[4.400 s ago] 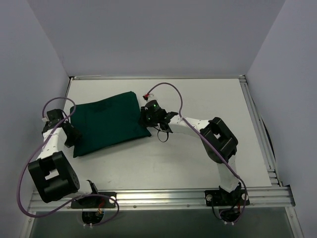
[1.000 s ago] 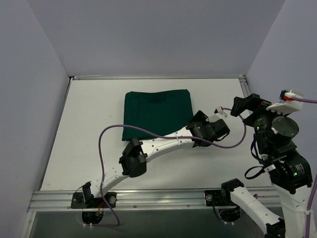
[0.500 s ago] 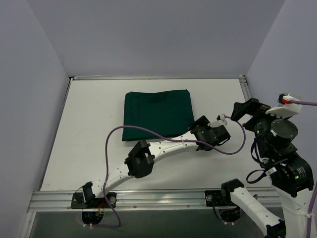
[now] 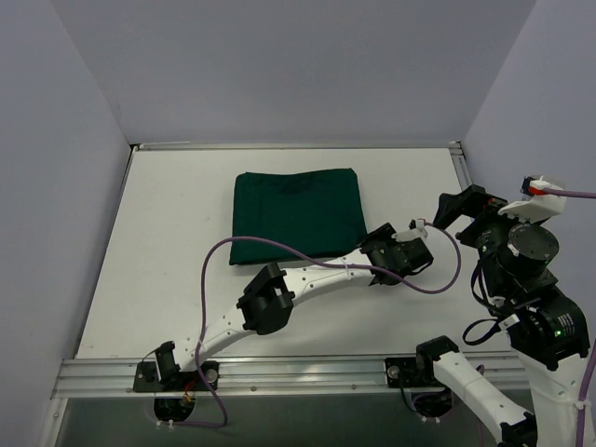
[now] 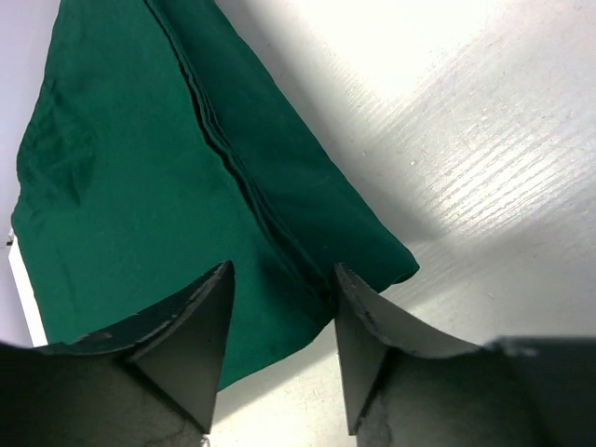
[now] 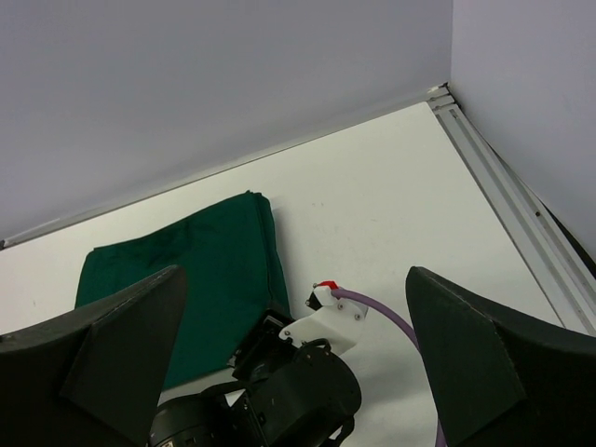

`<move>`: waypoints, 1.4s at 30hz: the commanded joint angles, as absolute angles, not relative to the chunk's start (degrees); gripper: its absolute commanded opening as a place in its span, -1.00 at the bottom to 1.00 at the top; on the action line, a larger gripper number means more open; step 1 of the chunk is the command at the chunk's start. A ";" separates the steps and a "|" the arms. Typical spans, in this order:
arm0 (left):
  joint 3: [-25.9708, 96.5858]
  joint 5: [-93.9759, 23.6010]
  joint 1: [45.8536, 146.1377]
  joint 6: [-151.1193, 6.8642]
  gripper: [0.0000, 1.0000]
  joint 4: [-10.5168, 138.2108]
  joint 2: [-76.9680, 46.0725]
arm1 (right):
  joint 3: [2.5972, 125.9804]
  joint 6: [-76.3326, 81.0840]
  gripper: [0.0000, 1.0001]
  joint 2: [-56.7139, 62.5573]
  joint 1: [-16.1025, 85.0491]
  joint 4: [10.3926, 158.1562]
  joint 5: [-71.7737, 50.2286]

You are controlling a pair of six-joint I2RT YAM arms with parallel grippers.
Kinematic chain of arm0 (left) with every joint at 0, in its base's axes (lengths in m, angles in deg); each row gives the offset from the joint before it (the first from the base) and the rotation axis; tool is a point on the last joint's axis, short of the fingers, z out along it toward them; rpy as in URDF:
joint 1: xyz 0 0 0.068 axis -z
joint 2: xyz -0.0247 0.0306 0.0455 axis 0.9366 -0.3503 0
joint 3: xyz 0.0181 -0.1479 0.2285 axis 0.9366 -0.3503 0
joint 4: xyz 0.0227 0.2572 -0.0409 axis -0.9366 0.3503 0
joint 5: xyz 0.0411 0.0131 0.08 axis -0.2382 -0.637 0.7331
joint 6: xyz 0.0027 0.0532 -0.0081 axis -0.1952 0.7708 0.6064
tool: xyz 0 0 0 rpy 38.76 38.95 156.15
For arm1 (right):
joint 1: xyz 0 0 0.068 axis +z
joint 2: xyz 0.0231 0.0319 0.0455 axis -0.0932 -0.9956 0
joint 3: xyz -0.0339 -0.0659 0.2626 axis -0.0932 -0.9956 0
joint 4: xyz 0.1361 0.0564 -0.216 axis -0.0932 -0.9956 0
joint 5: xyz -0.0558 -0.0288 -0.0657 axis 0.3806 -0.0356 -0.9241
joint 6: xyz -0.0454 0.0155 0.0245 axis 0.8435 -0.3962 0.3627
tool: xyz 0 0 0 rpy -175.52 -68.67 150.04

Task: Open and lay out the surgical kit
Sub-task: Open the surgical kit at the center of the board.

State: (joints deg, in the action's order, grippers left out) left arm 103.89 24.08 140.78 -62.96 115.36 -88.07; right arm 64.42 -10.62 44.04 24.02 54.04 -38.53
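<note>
The surgical kit shows as a folded dark green cloth wrap (image 4: 293,212) lying flat on the white table; nothing inside it shows. My left gripper (image 4: 368,244) reaches across to the wrap's near right corner. In the left wrist view its fingertips (image 5: 281,270) stand partly apart, astride the layered folds of the cloth (image 5: 121,186), the right finger (image 5: 358,326) against the fold edge. My right gripper (image 4: 456,207) hangs wide open above the table's right side, holding nothing, and looks down on the wrap (image 6: 186,261) and the left wrist.
The white table (image 4: 168,233) is bounded by lilac walls at the back and sides. A metal rail (image 4: 307,372) runs along the near edge and another along the right edge (image 6: 503,177). The left arm's purple cable (image 4: 279,247) loops over the wrap's near edge.
The left gripper's jaws have narrowed at the wrap's near right corner and its arm has shifted slightly. Earlier still, the wrap lay skewed at the left; it now sits square at the centre back.
</note>
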 commanded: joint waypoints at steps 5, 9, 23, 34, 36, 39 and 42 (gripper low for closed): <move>106.58 26.07 141.04 -61.16 -0.27 112.53 -87.97 | 64.15 -9.53 0.99 44.63 23.63 54.90 -39.94; 106.58 26.51 140.95 -60.90 -0.75 112.09 -86.65 | 64.33 -9.44 0.99 44.89 23.63 54.81 -39.95; 98.24 27.39 130.60 -56.25 -0.95 110.07 -70.59 | 65.30 -7.86 0.99 44.80 23.63 55.34 -39.68; 62.39 32.57 93.70 -43.15 -0.95 95.58 -45.08 | 64.07 -4.61 0.99 42.26 23.63 56.74 -34.42; 56.94 33.80 85.26 -42.97 -0.95 93.13 -42.53 | 63.63 -4.08 0.99 41.56 23.71 56.92 -32.66; 50.88 35.55 77.70 -42.71 -0.95 88.65 -41.73 | 62.40 -3.73 0.99 40.94 23.63 57.45 -29.93; 47.53 37.49 73.82 -42.35 -0.94 84.60 -44.53 | 60.82 -3.47 0.99 40.15 23.63 58.06 -26.61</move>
